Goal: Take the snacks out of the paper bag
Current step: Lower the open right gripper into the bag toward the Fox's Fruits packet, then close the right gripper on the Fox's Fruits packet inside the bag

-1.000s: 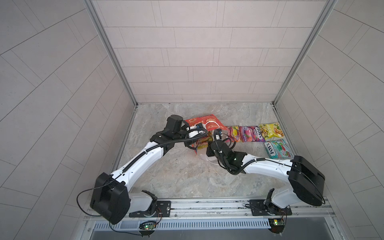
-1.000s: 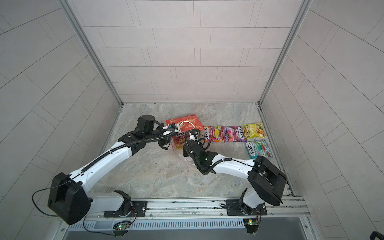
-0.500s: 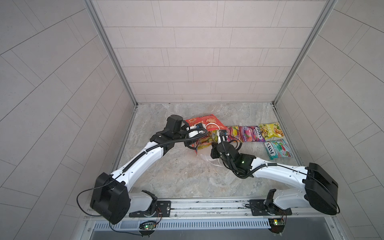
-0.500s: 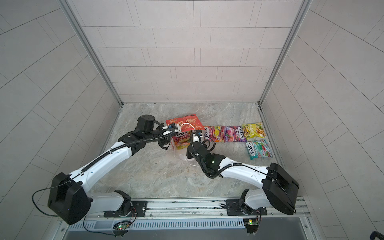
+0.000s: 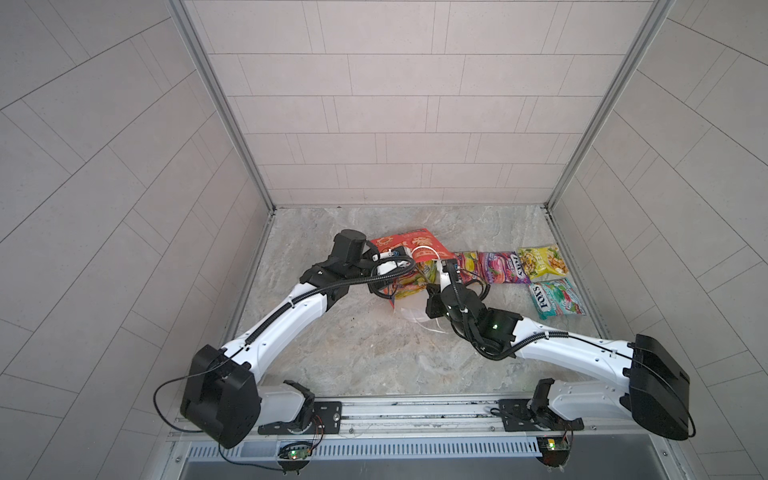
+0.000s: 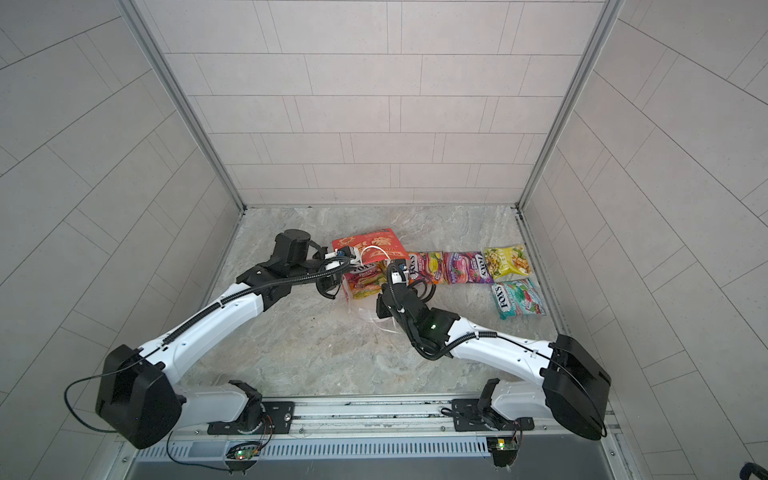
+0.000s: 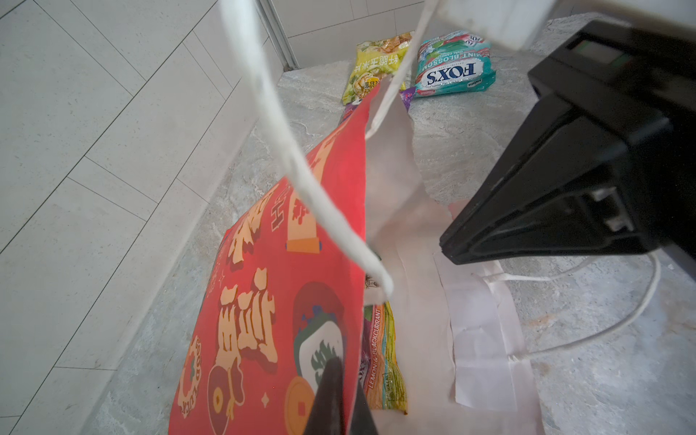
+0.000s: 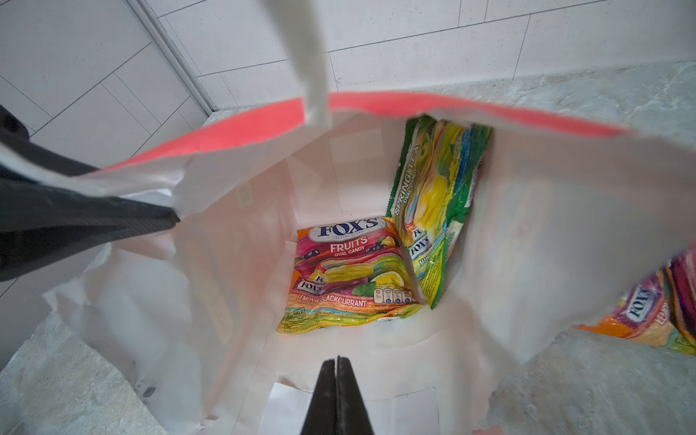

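Near the middle of the desk (image 5: 374, 353), in both top views, the paper bag (image 5: 405, 245) lies on its side, its white mouth facing about 6 o'clock, with a fruit packet (image 5: 409, 286) showing inside. At its 3 o'clock an orange packet (image 5: 469, 264), a purple packet (image 5: 500, 268) and a yellow-green packet (image 5: 540, 262) lie in a row. A teal packet (image 5: 557, 299) sits at 6 o'clock of the yellow-green one.

From the left wrist, the left fingers (image 7: 327, 391) are clenched on the edge of the bag's red upper wall, holding it up off the white lower wall. A cord handle (image 7: 301, 169) hangs across the view.

From the right wrist, the right fingers (image 8: 331, 395) are pressed together, empty, at the bag's mouth. Deep inside, the fruit packet lies flat and a green packet (image 8: 437, 203) leans on a side wall, touching it.
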Controlling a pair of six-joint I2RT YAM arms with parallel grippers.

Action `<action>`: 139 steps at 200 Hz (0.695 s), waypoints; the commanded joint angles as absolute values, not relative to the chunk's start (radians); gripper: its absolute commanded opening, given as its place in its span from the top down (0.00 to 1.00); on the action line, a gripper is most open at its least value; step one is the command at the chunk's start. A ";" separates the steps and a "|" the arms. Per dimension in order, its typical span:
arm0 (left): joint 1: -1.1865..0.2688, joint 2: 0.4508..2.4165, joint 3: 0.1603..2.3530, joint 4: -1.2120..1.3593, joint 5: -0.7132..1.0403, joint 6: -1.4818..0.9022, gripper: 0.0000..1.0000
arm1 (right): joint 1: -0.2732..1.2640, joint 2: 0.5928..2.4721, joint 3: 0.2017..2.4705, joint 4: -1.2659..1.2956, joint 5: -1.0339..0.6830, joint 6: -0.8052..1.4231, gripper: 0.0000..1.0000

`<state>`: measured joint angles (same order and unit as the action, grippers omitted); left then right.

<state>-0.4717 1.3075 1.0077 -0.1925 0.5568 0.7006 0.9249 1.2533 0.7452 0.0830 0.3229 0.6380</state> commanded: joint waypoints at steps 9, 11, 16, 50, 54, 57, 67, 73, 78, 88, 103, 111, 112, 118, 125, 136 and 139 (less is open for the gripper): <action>-0.468 1.313 1.037 -0.195 0.567 0.710 1.00 | 0.930 1.223 0.733 0.075 0.324 0.613 1.00; -0.468 1.313 1.037 -0.195 0.568 0.711 1.00 | 0.931 1.222 0.734 0.075 0.323 0.612 1.00; -0.468 1.314 1.037 -0.195 0.568 0.711 1.00 | 0.930 1.220 0.735 0.075 0.323 0.611 1.00; -0.468 1.307 1.034 -0.194 0.571 0.707 1.00 | 0.924 1.243 0.727 0.085 0.311 0.624 0.84; -0.469 1.305 1.034 -0.193 0.572 0.707 1.00 | 0.923 1.254 0.731 0.088 0.297 0.624 0.79; -0.468 1.305 1.033 -0.193 0.573 0.708 1.00 | 0.923 1.261 0.732 0.092 0.287 0.624 0.76; -0.469 1.305 1.034 -0.193 0.573 0.707 1.00 | 0.923 1.292 0.746 0.091 0.263 0.637 0.68; -0.468 1.304 1.034 -0.194 0.574 0.707 1.00 | 0.924 1.310 0.754 0.090 0.248 0.657 0.66; -0.468 1.304 1.033 -0.194 0.574 0.706 1.00 | 0.923 1.326 0.757 0.093 0.235 0.672 0.65; -0.469 1.302 1.034 -0.193 0.576 0.706 1.00 | 0.922 1.352 0.768 0.088 0.222 0.717 0.62; -0.470 1.302 1.032 -0.192 0.585 0.703 1.00 | 0.922 1.389 0.775 0.106 0.197 0.776 0.59; -0.469 1.302 1.032 -0.192 0.587 0.703 1.00 | 0.921 1.405 0.788 0.090 0.197 0.821 0.57; -0.469 1.302 1.033 -0.192 0.588 0.702 1.00 | 0.920 1.407 0.790 0.085 0.198 0.829 0.57; -0.469 1.302 1.033 -0.193 0.590 0.701 1.00 | 0.914 1.419 0.796 0.072 0.198 0.876 0.56; -0.469 1.302 1.032 -0.192 0.597 0.701 1.00 | 0.908 1.433 0.791 0.094 0.181 0.910 0.56; -0.470 1.304 1.033 -0.190 0.604 0.701 1.00 | 0.906 1.451 0.787 0.134 0.174 0.960 0.54; -0.471 1.303 1.032 -0.189 0.604 0.701 1.00 | 0.905 1.457 0.787 0.137 0.175 0.973 0.53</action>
